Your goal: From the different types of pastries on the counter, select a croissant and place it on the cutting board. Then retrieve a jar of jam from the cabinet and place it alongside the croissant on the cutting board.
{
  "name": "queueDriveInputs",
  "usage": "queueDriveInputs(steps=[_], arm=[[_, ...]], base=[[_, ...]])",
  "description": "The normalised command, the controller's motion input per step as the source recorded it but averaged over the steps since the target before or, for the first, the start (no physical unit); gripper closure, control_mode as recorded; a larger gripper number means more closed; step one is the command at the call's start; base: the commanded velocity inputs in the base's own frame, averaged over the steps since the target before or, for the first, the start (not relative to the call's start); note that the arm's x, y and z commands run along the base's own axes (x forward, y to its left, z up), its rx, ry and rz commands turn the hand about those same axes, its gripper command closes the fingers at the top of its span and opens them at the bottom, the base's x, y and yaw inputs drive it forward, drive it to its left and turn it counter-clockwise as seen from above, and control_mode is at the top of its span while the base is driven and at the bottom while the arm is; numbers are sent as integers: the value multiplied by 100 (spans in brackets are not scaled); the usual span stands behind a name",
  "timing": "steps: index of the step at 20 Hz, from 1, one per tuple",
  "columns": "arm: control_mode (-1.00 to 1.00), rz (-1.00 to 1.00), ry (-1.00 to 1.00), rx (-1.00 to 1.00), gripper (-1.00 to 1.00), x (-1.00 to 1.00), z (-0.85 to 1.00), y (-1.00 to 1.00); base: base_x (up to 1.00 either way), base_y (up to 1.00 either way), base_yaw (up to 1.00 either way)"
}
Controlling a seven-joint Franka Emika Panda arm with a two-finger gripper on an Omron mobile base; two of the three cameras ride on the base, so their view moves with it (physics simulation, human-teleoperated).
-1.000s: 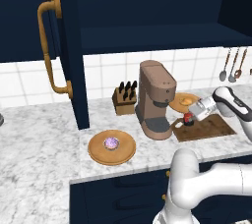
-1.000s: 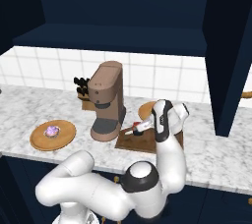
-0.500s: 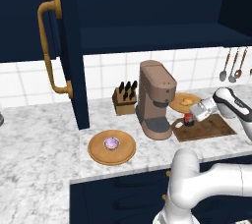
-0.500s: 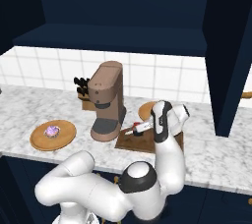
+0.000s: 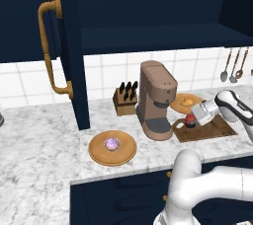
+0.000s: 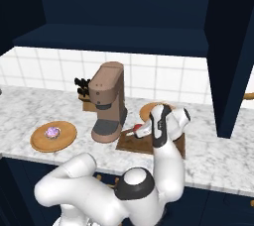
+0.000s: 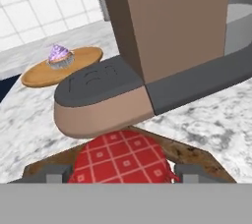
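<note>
A small red jar of jam with a checked lid stands on the dark-brown cutting board, at its left end beside the coffee machine. My gripper reaches in low from the right, and its fingertips sit close on either side of the lid; whether they press it is unclear. From the left base camera the jar shows just off the hand's tip. The croissant lies on a round light-wood plate behind the board. The cabinet door hangs open.
A brown coffee machine stands right next to the board's left end. A knife block is behind it. A purple-topped cake sits on a round plate further left. Utensils hang at the far right.
</note>
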Motion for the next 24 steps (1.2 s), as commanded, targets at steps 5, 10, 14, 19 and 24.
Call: queueDriveInputs(steps=[5, 10, 14, 19, 24], arm=[[-100, 0, 0, 0, -100, 0, 12, 0], [-100, 4, 0, 5, -100, 0, 24, -19], [-100, 7, 0, 2, -100, 0, 49, -38], [-100, 9, 0, -1, -100, 20, 51, -16], [-100, 11, -1, -17, -100, 18, 24, -6]], base=[[0, 0, 0], [0, 0, 0], [0, 0, 0], [0, 0, 0], [0, 0, 0]])
